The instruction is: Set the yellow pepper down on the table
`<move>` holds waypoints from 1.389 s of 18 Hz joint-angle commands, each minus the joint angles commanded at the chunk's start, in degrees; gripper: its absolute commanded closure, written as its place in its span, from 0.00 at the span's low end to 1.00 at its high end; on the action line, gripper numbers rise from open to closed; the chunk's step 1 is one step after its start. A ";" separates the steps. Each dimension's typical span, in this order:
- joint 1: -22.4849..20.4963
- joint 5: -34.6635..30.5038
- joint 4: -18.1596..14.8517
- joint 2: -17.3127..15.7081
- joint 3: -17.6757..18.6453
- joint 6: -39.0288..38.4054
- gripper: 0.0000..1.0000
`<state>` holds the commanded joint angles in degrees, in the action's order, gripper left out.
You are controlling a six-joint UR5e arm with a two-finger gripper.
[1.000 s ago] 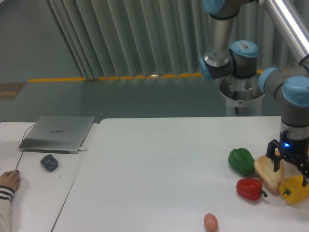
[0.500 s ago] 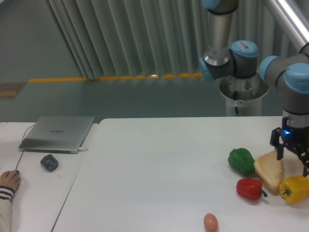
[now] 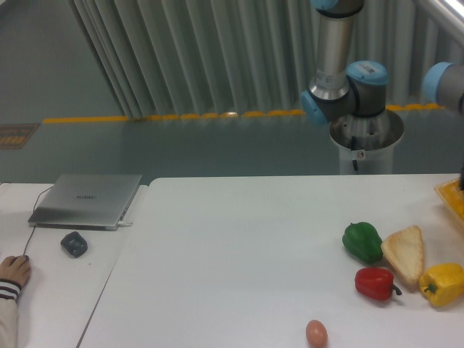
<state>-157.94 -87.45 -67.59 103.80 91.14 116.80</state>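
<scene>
End effector out of view, yellow pepper point(image 3: 442, 283) beside bread point(image 3: 404, 253), red pepper point(image 3: 375, 283).

Evenly and softly lit, apparently from overhead; bright without harshness. Only faint, short shadows under the yellow pepper point(image 3: 442, 283) and neighbouring produce at 4 o'clock on the table point(image 3: 239, 246). Mild sheen on the white tabletop, small highlights on the glossy pepper skins. Slightly soft overall, low resolution with a cool bluish cast. Some washed-out glare at 1 o'clock on the metal arm tube point(image 3: 449, 9).
</scene>
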 joint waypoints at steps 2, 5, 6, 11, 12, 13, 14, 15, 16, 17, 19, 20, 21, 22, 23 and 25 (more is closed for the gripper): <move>0.17 -3.41 -0.09 0.26 0.09 0.01 0.00; 1.40 -5.98 -0.35 0.53 0.00 0.01 0.00; 1.49 -5.89 -0.35 0.62 0.00 0.01 0.00; 2.37 -5.45 -0.35 1.23 0.35 -0.08 0.00; 2.46 -5.45 -0.35 1.23 0.35 -0.08 0.00; 2.46 -5.45 -0.44 1.23 0.44 -0.08 0.00; 2.46 -5.36 -0.44 1.23 0.44 -0.08 0.00; 2.46 -5.10 -0.44 1.23 0.52 -0.08 0.00; 2.46 -4.49 -0.53 1.23 0.53 -0.08 0.00; 2.46 -3.96 -0.70 1.23 0.53 -0.08 0.00; 2.37 -3.52 -0.79 1.23 0.53 -0.08 0.00; 2.46 -3.34 -0.79 1.23 0.53 -0.08 0.00; 2.46 -3.17 -0.88 1.14 0.61 -0.08 0.00; 2.46 -2.99 -0.88 1.23 0.79 -0.08 0.00; 2.46 -2.99 -1.14 1.23 0.79 -0.08 0.00; 2.46 -2.99 -1.15 1.14 0.79 -0.08 0.00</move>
